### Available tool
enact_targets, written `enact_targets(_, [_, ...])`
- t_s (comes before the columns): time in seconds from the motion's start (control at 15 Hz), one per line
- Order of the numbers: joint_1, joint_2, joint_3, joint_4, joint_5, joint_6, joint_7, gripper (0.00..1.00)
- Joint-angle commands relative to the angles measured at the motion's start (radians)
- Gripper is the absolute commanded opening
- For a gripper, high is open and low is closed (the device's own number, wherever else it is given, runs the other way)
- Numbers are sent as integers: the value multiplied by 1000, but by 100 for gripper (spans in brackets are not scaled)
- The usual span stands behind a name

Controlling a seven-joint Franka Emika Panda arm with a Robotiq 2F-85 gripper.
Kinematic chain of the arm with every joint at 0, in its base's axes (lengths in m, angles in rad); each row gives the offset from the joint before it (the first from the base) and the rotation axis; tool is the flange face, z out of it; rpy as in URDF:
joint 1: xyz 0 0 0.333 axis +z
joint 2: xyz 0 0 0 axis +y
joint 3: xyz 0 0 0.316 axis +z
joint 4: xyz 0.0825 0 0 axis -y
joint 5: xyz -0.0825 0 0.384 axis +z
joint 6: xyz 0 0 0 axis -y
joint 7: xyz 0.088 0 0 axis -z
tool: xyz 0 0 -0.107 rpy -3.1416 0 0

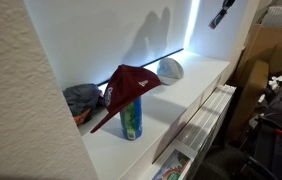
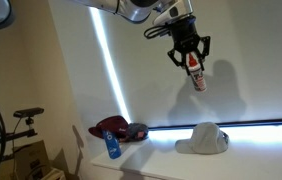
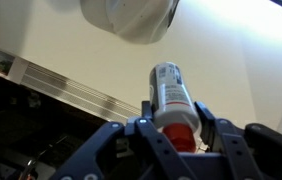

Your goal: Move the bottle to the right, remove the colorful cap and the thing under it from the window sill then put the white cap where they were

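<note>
My gripper (image 2: 193, 62) is shut on a white bottle with a red cap (image 2: 197, 79) and holds it high in the air above the window sill (image 2: 251, 152). In the wrist view the bottle (image 3: 169, 92) sits between the jaws (image 3: 176, 132), red end toward the palm. A dark red cap (image 1: 131, 84) rests on a blue-green can (image 1: 131, 120) on the sill; both also show in an exterior view, the cap (image 2: 119, 127) and the can (image 2: 112, 147). A white cap (image 1: 170, 69) lies farther along the sill, and it appears in an exterior view (image 2: 206, 138) and the wrist view (image 3: 126, 15).
A grey, mottled cap (image 1: 81, 98) lies on the sill behind the dark red cap. A white radiator (image 1: 199, 128) runs below the sill edge. A cardboard box (image 1: 271, 50) and clutter stand on the floor beside it.
</note>
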Motion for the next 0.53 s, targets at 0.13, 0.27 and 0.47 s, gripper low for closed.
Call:
enact_targets(0.13, [-84, 213, -20, 359, 22, -329, 95, 20])
enact_targets(0.27, [-101, 289, -24, 471, 43, -292, 209, 20])
enact_targets(0.47, [-125, 397, -16, 630, 57, -218, 342, 20])
